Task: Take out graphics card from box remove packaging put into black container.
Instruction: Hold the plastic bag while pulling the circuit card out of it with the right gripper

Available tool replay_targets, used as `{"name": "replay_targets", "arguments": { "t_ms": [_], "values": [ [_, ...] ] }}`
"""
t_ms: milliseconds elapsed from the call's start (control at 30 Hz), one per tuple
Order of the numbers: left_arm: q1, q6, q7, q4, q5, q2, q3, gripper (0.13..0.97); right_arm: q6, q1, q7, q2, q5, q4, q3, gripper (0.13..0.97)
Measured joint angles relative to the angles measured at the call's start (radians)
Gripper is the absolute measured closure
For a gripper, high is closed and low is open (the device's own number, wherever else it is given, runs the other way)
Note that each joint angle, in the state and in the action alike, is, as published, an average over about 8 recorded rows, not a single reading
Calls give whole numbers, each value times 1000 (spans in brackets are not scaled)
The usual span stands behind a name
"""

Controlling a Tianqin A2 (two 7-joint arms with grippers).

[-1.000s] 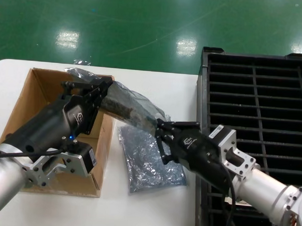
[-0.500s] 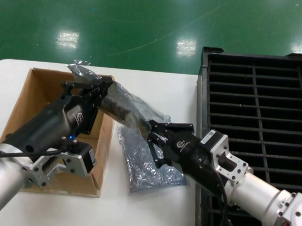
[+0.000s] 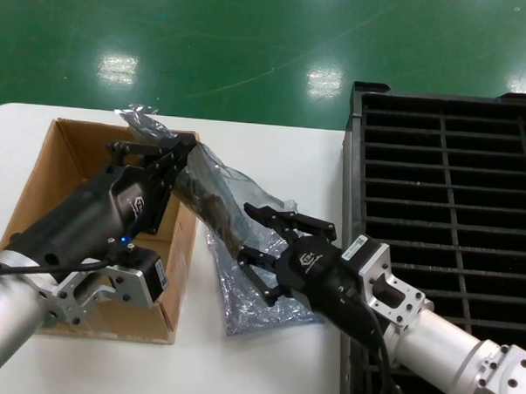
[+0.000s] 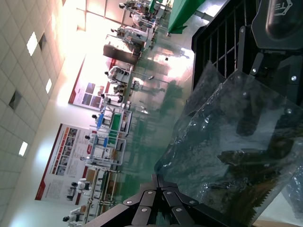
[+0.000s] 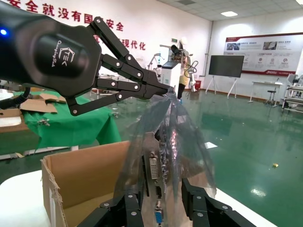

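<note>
The white far wall [image 5: 71, 21] carries red Chinese characters reading "安全就没有国…安全" and "现代化"; other signs are unreadable.

White table [image 3: 264, 372] w/ cardboard box [image 3: 50, 166], loose silver bag [image 3: 250, 288], black container [image 3: 446, 196] on it.

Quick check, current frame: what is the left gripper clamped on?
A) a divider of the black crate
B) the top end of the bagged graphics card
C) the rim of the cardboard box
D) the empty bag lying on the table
B: the left gripper is pinched shut on the upper end of the packaging with the graphics card inside, held over the box, while the right gripper is open at its lower end.
</note>
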Motion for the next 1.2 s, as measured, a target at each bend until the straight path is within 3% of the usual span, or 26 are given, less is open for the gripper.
{"name": "replay_targets", "arguments": {
  "t_ms": [267,833,1200],
  "values": [
    [0,0,0,0,0,0,0,958,-8,0,-1,-42,-18,-27,20,771],
    [0,0,0,0,0,0,0,958,-2,8,39,-103,-69,-73,34,918],
    [0,0,0,0,0,0,0,958,23,-3,76,-122,-103,-73,42,886]
  ]
}}
